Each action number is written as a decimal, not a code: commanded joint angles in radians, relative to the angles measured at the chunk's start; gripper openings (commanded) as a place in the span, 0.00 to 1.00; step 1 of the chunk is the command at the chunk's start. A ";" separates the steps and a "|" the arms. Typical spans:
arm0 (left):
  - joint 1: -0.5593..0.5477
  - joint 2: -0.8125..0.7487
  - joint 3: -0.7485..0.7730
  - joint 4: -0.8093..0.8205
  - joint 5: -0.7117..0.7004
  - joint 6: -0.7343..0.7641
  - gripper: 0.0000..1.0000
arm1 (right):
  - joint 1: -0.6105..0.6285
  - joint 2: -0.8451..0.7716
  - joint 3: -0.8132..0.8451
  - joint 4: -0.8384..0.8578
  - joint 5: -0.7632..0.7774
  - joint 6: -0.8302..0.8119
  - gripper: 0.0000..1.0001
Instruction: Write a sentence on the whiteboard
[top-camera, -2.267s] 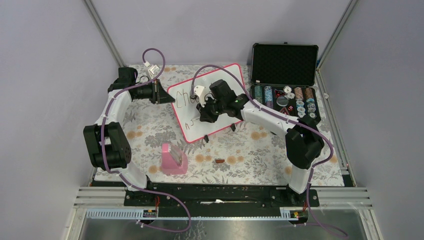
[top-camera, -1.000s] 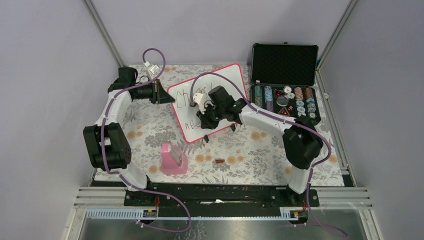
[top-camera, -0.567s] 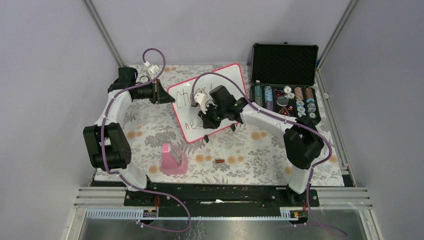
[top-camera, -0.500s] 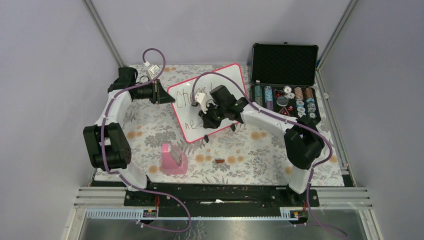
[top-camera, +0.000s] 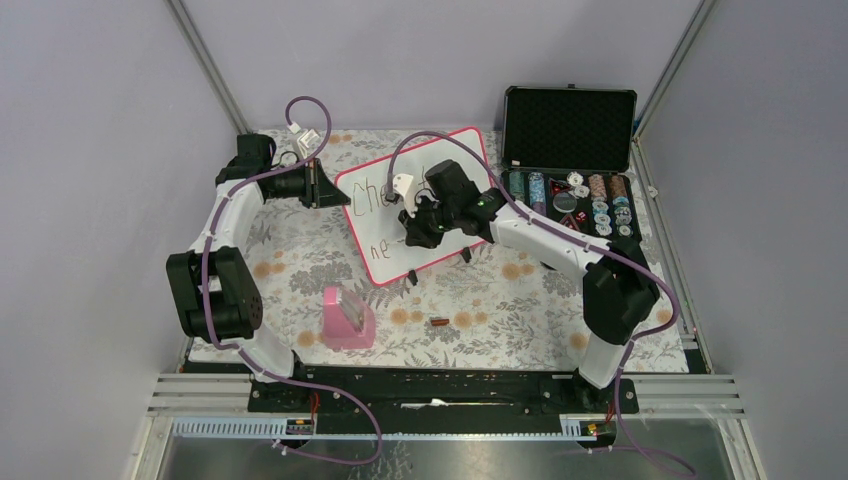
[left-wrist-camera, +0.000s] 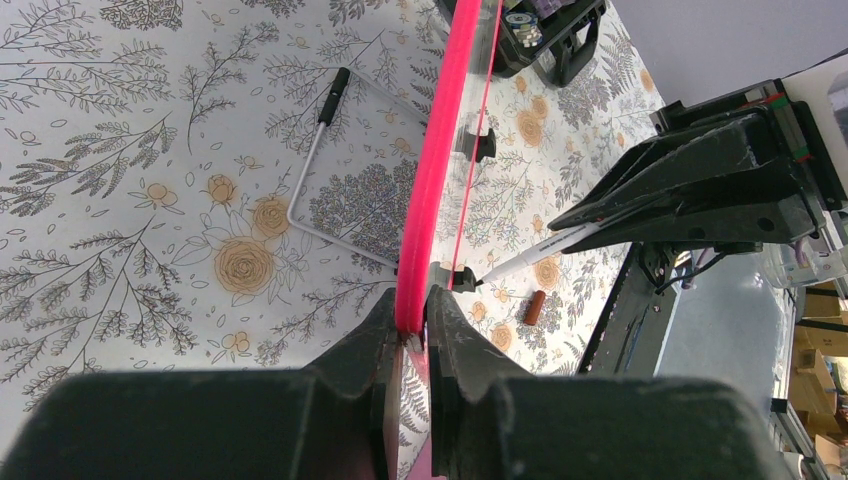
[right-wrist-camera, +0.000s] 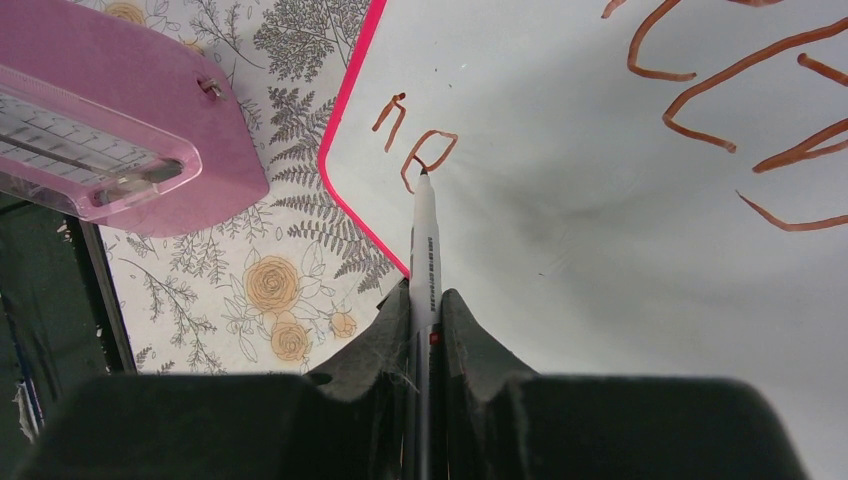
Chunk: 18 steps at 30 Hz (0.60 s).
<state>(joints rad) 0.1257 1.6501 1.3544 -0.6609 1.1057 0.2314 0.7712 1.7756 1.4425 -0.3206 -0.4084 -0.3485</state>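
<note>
The whiteboard (top-camera: 465, 160) with its pink-red frame stands tilted at the table's middle back. My left gripper (top-camera: 322, 185) is shut on its left edge; the left wrist view shows the frame (left-wrist-camera: 430, 180) pinched between the jaws (left-wrist-camera: 412, 305). My right gripper (top-camera: 412, 222) is shut on a white marker (right-wrist-camera: 424, 240). The marker's tip touches the board (right-wrist-camera: 600, 200) at the bottom of the "e". The sentence (right-wrist-camera: 415, 140) reads "ne" on its lower line. The upper line (right-wrist-camera: 740, 70) starts "Che" and is partly hidden by the right arm in the top view.
An open black case (top-camera: 570, 130) with poker chips stands at the back right. A pink block (top-camera: 347, 318) and a small brown cap (top-camera: 438, 322) lie in front of the board. A wire stand (left-wrist-camera: 320, 150) lies behind the board.
The lower line grew from "n" to "ne". My right gripper shifted a little to the right along the board with the marker. The left arm has not moved.
</note>
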 joint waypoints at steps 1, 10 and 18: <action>-0.003 -0.049 0.010 0.052 -0.043 0.051 0.00 | -0.007 0.001 0.049 -0.001 0.012 -0.014 0.00; -0.003 -0.048 0.009 0.051 -0.041 0.052 0.00 | -0.009 0.026 0.063 0.001 0.037 -0.014 0.00; -0.004 -0.049 0.006 0.052 -0.044 0.055 0.00 | -0.009 0.049 0.075 0.001 0.052 -0.018 0.00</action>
<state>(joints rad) 0.1257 1.6482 1.3544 -0.6636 1.1030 0.2317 0.7704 1.8175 1.4723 -0.3248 -0.3763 -0.3500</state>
